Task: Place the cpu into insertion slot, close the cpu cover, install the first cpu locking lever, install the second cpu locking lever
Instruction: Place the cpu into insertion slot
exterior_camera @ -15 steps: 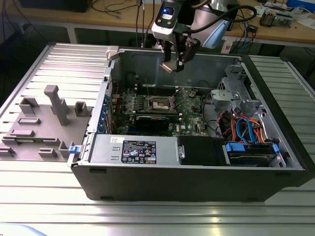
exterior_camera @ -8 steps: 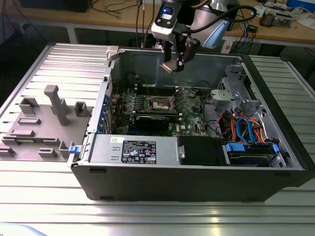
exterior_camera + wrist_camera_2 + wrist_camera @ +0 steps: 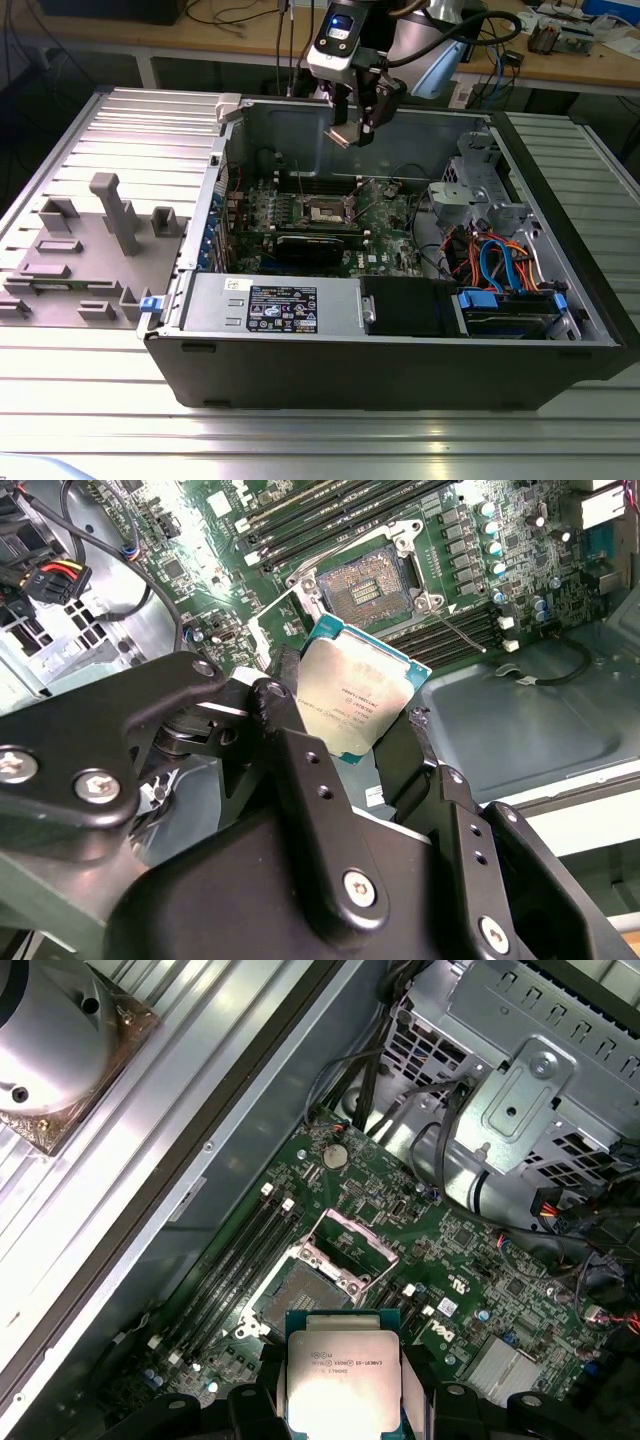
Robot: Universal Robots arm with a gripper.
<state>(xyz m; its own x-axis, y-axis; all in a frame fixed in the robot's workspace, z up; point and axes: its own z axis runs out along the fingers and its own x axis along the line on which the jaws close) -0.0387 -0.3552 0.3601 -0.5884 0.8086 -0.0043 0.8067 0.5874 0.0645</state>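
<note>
1. Black fingers (image 3: 290,750) of my gripper (image 3: 350,695) are squeezing the cpu (image 3: 355,695) by two opposite edges. They are closed only as far as the cpu lets them.
2. I am hanging over the open computer case (image 3: 350,370), up near its far wall in the exterior view, and I am not touching the green board (image 3: 480,1260).
3. The insertion slot (image 3: 300,1300) is lying below my hand, near the middle of the board, with its pins showing.
4. The cpu cover (image 3: 352,1243) is standing open at the slot's edge.
5. The cpu's edges seem to be sitting turned against the slot's edges, so I think they are not lining up yet.
</note>
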